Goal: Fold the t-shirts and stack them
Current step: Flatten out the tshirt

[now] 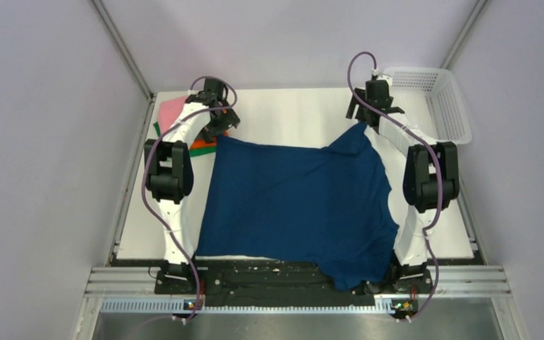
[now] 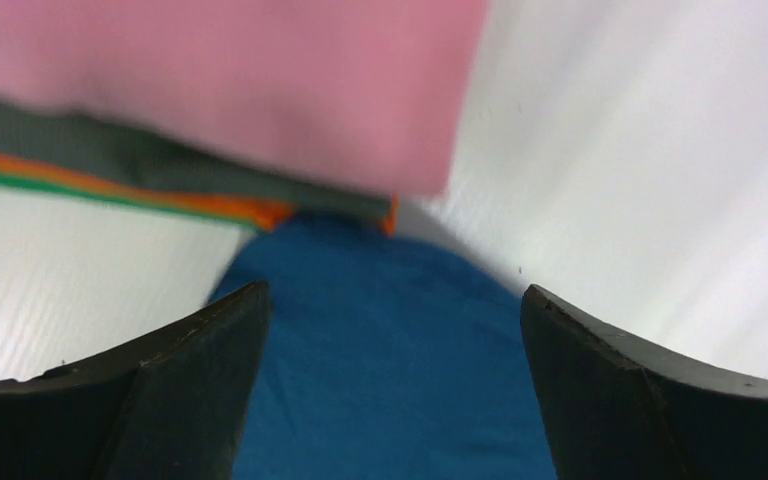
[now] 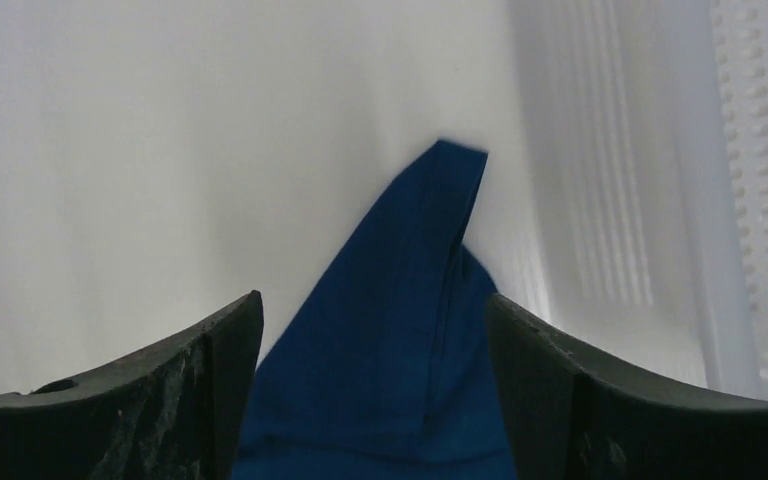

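Navy cloth covers most of my table (image 1: 290,113): the navy t-shirt (image 1: 297,205) lies spread open between my two arms, and its near right part drapes over the table's near edge by my right arm's base.

My left gripper (image 2: 390,300) hangs over the shirt's far left corner. Its jaws stand wide apart, with the blue cloth below the gap and nothing clamped. Just past that corner sits the folded stack, with the pink t-shirt (image 2: 260,80) on top, then the grey t-shirt (image 2: 110,150), the orange t-shirt (image 2: 210,203) and a thin edge of the green t-shirt (image 2: 20,175) at the bottom. The navy corner reaches right up to the stack's edge.

My right gripper (image 3: 375,300) is at the far right, above a pointed, creased corner of the navy shirt. Its jaws are also spread, gripping nothing. The white mesh basket (image 1: 439,99) stands just beside it at the table's far right corner.
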